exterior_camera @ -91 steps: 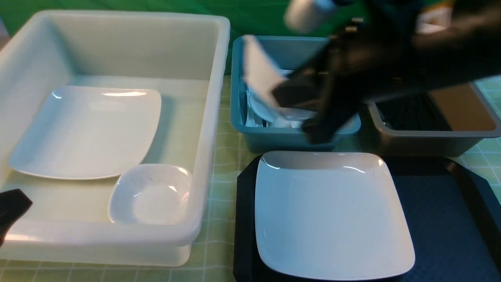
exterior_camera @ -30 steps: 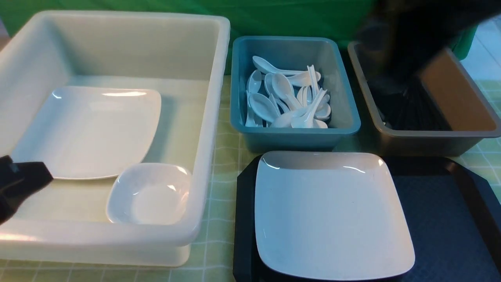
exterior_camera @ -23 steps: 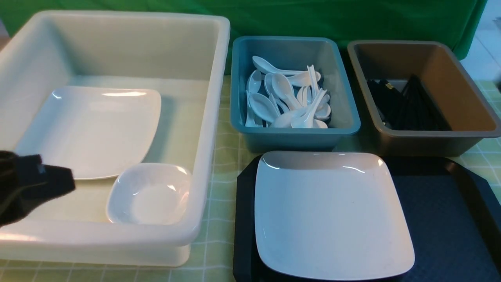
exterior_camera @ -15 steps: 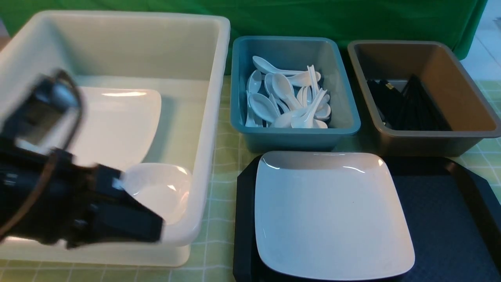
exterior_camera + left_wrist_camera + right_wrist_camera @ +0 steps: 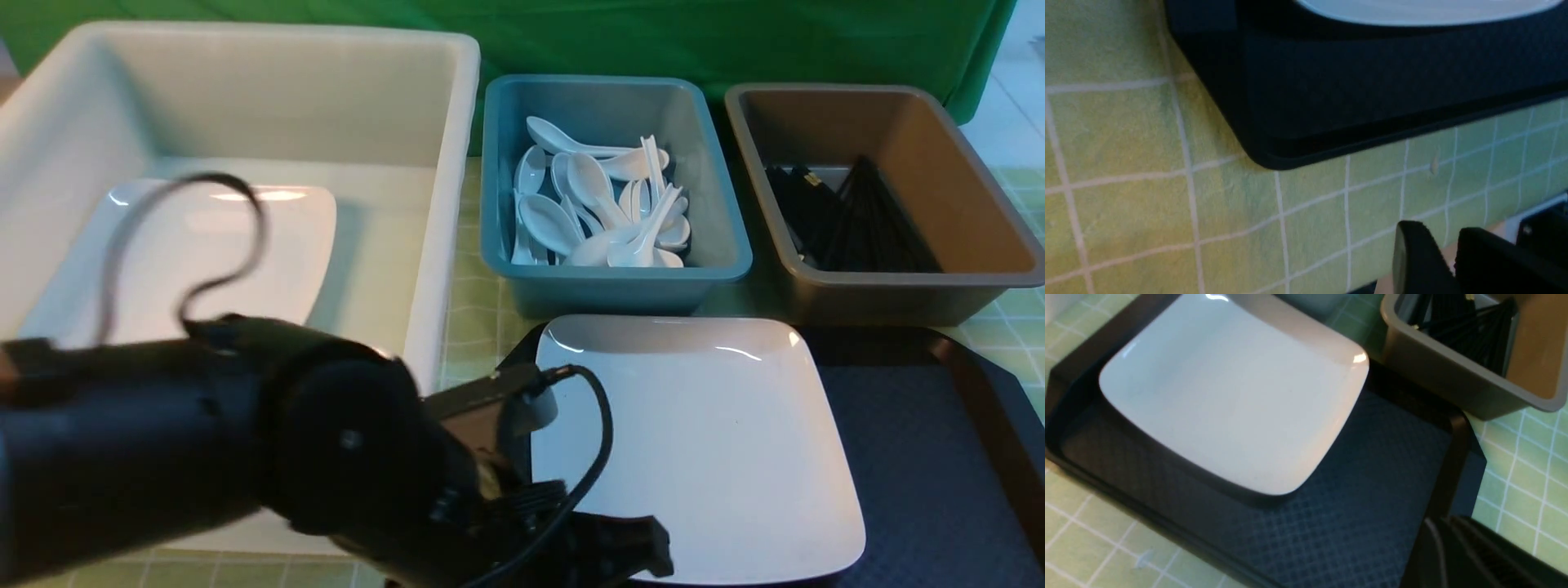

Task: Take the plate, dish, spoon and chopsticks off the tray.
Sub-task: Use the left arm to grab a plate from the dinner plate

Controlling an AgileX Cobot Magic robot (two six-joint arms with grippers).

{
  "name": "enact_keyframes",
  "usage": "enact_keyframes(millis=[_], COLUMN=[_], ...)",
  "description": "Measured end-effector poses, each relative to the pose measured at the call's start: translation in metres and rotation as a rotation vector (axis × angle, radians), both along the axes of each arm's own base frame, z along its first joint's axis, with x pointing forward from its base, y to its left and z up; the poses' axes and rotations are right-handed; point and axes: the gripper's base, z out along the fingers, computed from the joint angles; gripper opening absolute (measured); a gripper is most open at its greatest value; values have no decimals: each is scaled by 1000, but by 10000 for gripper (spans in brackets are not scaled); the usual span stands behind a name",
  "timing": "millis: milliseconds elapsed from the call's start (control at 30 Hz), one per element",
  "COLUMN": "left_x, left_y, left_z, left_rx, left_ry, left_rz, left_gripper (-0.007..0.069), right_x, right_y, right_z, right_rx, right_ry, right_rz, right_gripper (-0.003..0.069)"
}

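The left gripper [image 5: 629,554] hangs low at the 7 o'clock corner of the black tray [image 5: 939,457], and its arm fills the near-left of the front view. Seen from its wrist camera, the fingertips [image 5: 1414,261] are over the checked green cloth [image 5: 1147,183], clear of the tray's clipped corner. They stand slightly apart, and nothing shows between them. The large white plate [image 5: 710,441] lies flat on the 9 o'clock half of the tray. The right gripper [image 5: 1453,555] has its fingers pressed together and sits off the tray's 3 o'clock side, out of the front view. Behind the tray, a white tub [image 5: 441,163] at 10 o'clock holds a second plate [image 5: 269,245]. A blue tub [image 5: 718,245] at 12 o'clock holds a heap of white spoons [image 5: 604,208]. A brown tub [image 5: 963,204] at 2 o'clock holds the black chopsticks [image 5: 857,224].
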Motion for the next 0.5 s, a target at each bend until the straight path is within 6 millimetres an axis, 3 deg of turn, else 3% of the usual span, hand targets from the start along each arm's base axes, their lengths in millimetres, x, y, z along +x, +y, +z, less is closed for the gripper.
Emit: enact_keyframes(millis=[200, 500], left_x=[14, 29], left_y=[-16, -20], left_z=[-27, -51], left_rx=[1, 13], left_ry=[35, 69], left_rz=[128, 378], left_gripper=[322, 318], right_x=[0, 0], right_y=[0, 0], right_z=[0, 0], right_rx=[2, 3], right_ry=[0, -2], right_rz=[-1, 0], right_gripper=[0, 7])
